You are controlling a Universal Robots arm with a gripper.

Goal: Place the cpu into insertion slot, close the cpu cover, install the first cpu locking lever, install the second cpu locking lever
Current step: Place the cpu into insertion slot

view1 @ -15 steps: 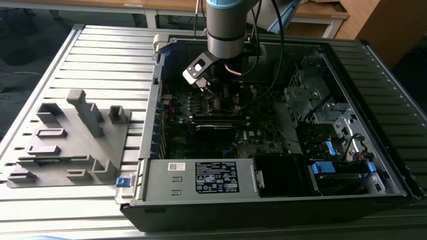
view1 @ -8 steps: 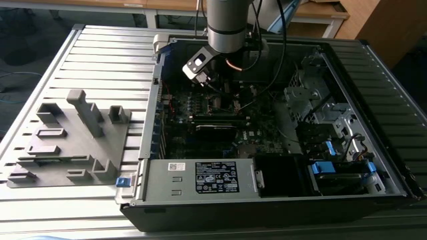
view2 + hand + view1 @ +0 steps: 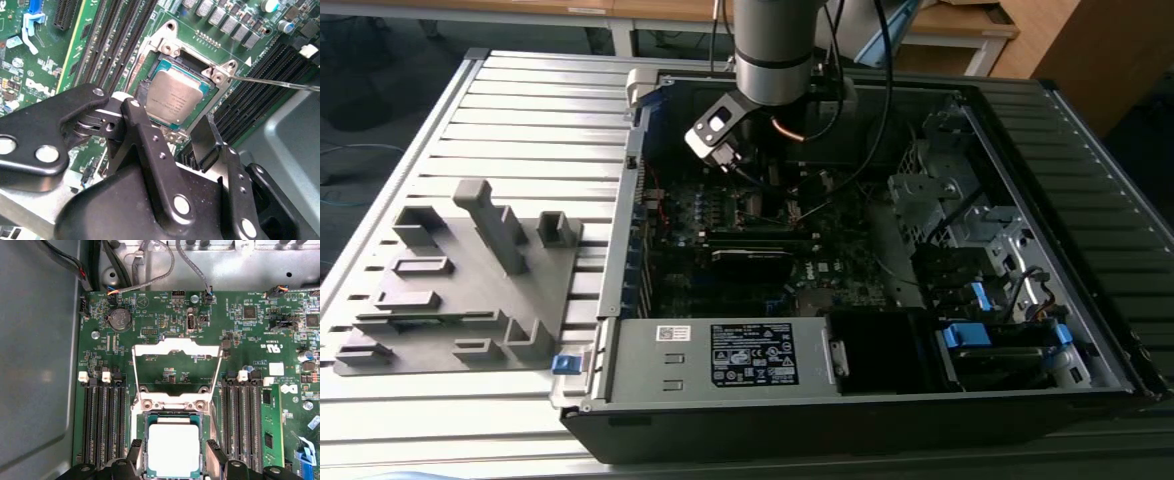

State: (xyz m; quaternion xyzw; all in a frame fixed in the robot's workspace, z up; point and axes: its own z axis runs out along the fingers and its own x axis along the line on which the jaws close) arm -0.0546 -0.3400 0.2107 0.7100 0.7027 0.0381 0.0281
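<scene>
In the case (image 3: pixel 854 430) on your counter (image 3: pixel 480 100), the cpu (image 3: pixel 176 97) sat in the insertion slot (image 3: pixel 172 64); jaws stood apart, empty; cpu cover (image 3: pixel 177 346) lay open.

The cpu (image 3: pixel 172 447) and the insertion slot (image 3: pixel 172 418) are cut off by the first wrist view's edge, the slot's sides partly masked by the fingers (image 3: pixel 216 457) of the gripper (image 3: pixel 175 457) (one cpu edge is also covered in the second wrist view). A metal lever (image 3: pixel 280 83) is lost past the second wrist view's edge. In the exterior view the slot beneath the arm (image 3: pixel 774 50) is too small and dark to be made out.
</scene>
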